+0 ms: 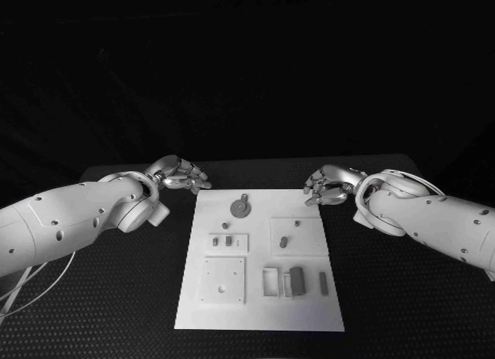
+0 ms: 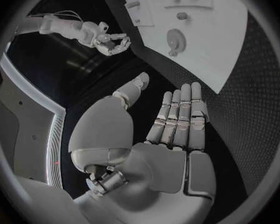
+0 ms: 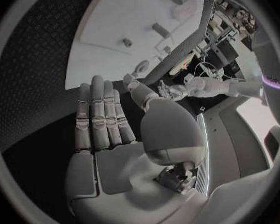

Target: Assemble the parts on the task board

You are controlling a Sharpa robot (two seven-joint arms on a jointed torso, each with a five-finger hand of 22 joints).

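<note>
The white task board lies in the middle of the black table, long side running away from me. A round grey disc part sits near its far end, with small grey pieces around the middle and dark upright bars toward the near end. My left hand hovers just off the board's far left corner and holds nothing. In the left wrist view its fingers stretch out straight over the mat beside the board. My right hand hovers at the far right corner, likewise empty, its fingers extended.
The black textured table stretches out on both sides of the board. A thin white cable loops under my left arm near the table's left edge. Square recessed plates sit on the board's near left.
</note>
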